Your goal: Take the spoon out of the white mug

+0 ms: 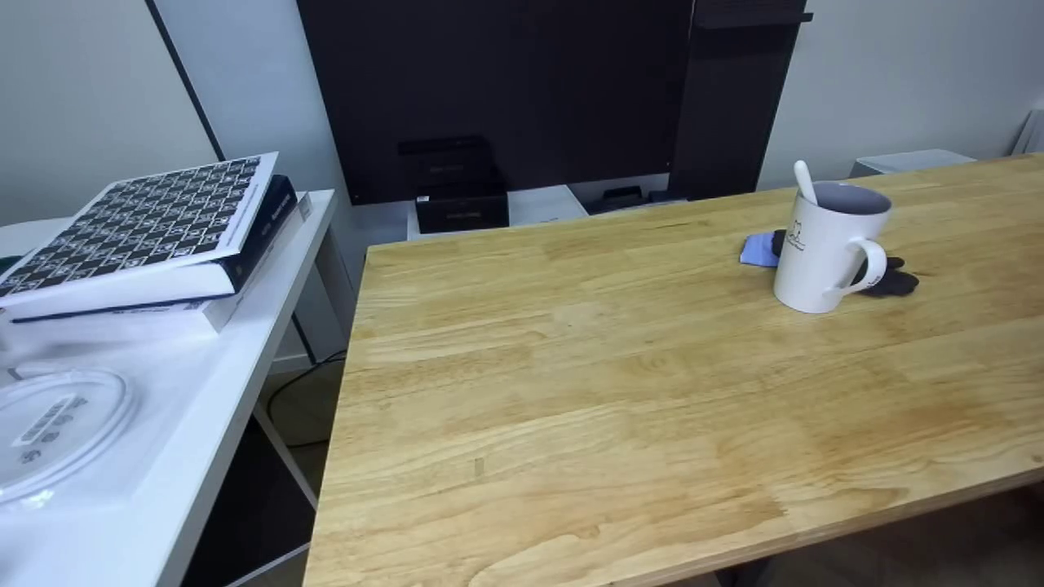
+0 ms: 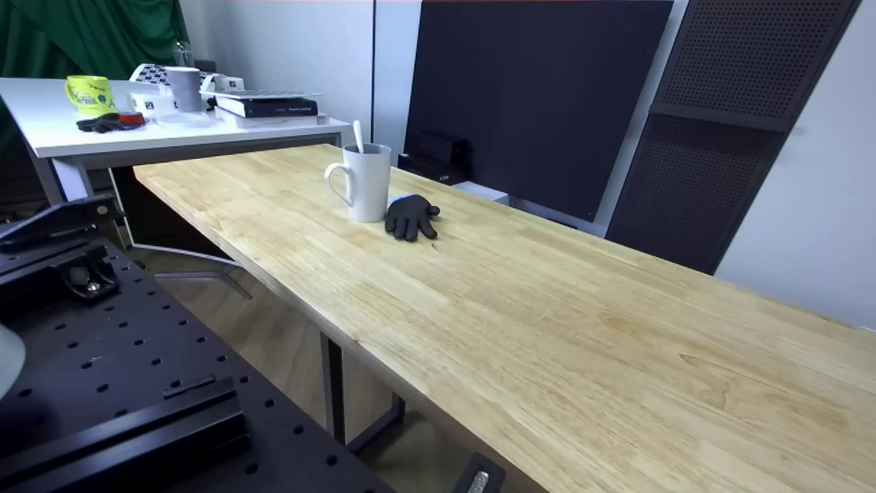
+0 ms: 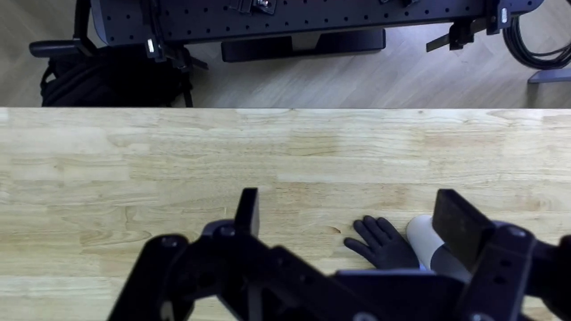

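Observation:
The white mug (image 1: 824, 253) stands upright on the wooden table, and it also shows in an exterior view (image 2: 369, 185). The spoon (image 1: 805, 181) stands in it, leaning on the rim, with its white end above the rim; it also shows in an exterior view (image 2: 358, 137). In the wrist view my gripper (image 3: 348, 205) is wide open and empty, above the table. The mug (image 3: 421, 236) is partly hidden behind the right finger there, and the spoon is hidden in that view. My gripper is out of view in both exterior views.
A black glove (image 2: 409, 216) lies against the mug on the wooden table (image 1: 571, 367). A white side table holds a stack of books (image 1: 147, 236), a yellow mug (image 2: 91, 94) and a grey cup (image 2: 185, 89). A black perforated base (image 2: 171, 383) stands alongside the table's edge.

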